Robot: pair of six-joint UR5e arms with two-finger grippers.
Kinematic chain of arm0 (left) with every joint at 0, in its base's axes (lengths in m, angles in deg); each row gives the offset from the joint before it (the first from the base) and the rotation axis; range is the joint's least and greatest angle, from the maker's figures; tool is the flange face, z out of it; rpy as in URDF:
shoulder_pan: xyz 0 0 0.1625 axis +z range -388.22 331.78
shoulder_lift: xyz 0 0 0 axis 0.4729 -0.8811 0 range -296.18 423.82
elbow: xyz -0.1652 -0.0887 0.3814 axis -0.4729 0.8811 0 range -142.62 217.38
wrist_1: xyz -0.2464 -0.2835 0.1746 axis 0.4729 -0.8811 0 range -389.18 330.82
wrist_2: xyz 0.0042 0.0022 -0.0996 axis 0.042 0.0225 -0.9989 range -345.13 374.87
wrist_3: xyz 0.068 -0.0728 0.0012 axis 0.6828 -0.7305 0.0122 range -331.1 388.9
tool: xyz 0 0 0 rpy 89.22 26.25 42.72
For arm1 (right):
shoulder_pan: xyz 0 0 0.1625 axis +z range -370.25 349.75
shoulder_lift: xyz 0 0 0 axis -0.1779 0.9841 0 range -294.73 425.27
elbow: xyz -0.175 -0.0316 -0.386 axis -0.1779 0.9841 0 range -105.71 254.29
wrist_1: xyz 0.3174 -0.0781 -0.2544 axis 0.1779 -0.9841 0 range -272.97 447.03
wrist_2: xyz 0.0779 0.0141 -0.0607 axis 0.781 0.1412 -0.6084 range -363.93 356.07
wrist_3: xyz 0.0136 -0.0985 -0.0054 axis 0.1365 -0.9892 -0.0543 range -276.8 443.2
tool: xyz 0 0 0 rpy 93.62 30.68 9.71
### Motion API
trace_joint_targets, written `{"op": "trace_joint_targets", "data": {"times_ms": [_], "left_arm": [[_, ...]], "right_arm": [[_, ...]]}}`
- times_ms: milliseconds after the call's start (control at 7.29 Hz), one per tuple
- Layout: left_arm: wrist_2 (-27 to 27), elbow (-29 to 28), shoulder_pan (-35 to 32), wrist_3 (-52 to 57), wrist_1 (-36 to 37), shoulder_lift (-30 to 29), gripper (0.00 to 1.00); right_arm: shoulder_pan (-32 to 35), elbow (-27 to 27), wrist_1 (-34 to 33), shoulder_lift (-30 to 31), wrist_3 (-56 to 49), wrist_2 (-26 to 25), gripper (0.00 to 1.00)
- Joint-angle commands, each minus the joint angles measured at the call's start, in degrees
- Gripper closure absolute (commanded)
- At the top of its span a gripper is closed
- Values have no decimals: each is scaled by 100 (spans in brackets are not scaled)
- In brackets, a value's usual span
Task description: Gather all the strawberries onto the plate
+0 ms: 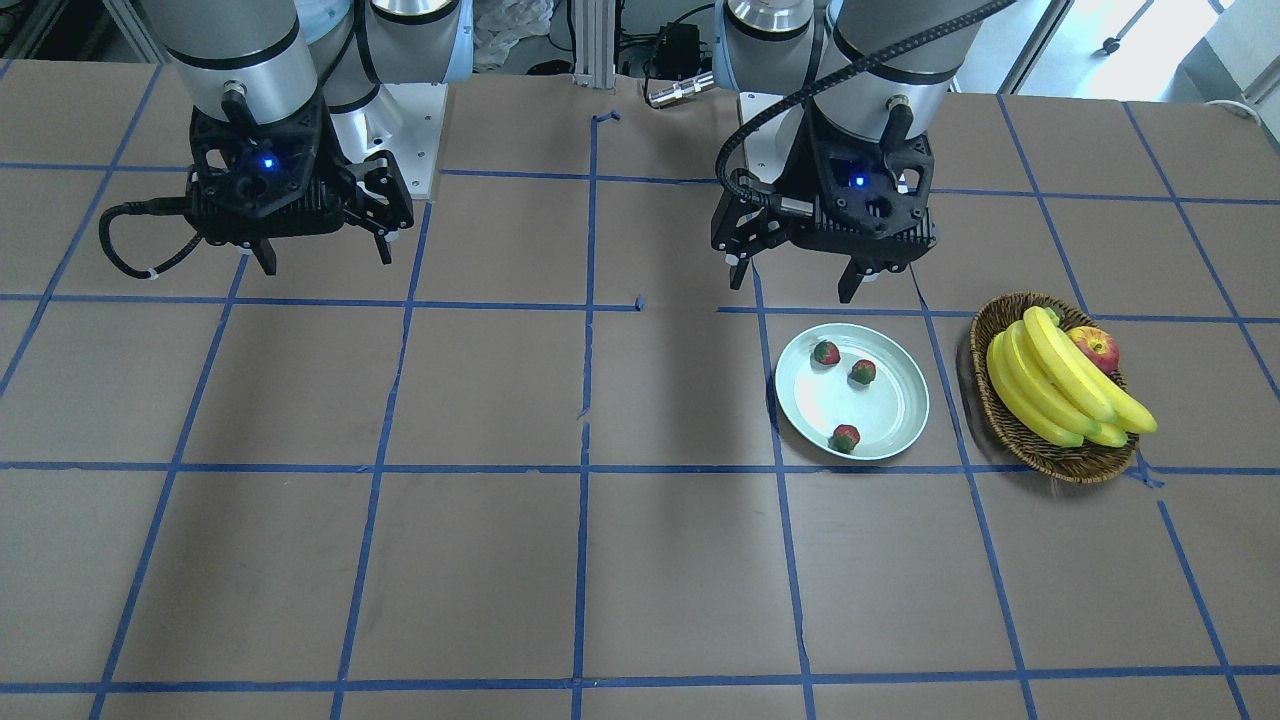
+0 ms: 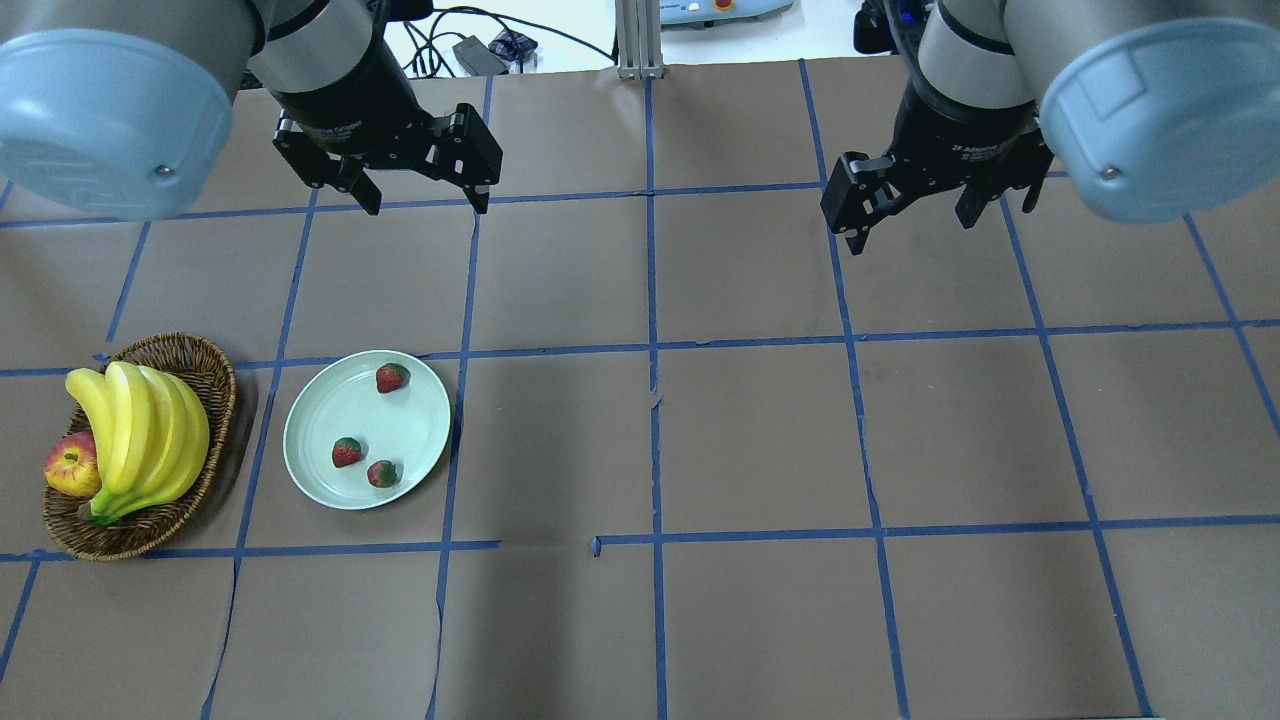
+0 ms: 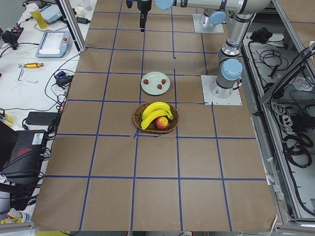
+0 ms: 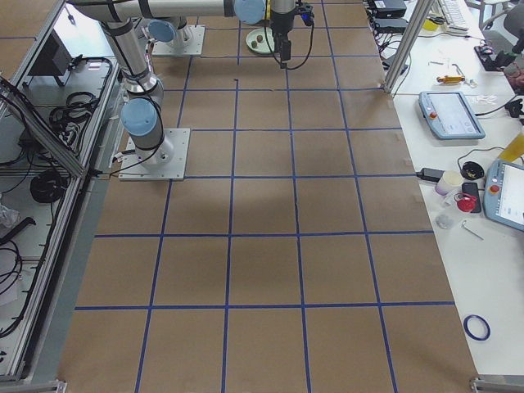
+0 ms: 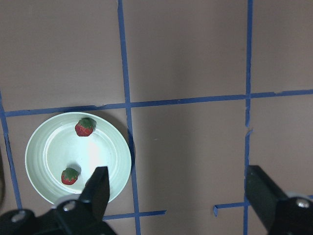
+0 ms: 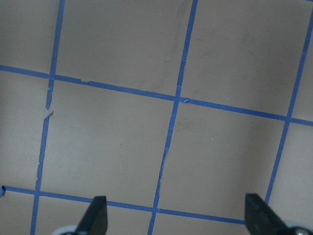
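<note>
Big table (image 2: 760,440) is covered in brown paper with a blue tape grid (image 2: 652,300) (kinda torn in spots), white bench (image 4: 491,262) alongside holds teach pendants (image 4: 446,115).

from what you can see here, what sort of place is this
Most likely a robotics lab or test cell. The left arm and right arm are mounted at a paper-covered table marked with a blue tape grid, and a teach pendant and loose cables sit alongside.
</note>
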Motion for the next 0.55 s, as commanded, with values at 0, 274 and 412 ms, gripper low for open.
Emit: {"op": "trace_joint_targets", "data": {"times_ms": [0,274,412], "left_arm": [[633,109,-34,-35,-26,133,0],[602,417,-43,-299,123,185,0],[576,426,-43,-378,141,229,0]], "right_arm": [[17,318,130,-4,6,-14,0],[-36,495,219,-65,6,-5,0],[-27,487,236,-65,6,21,0]]}}
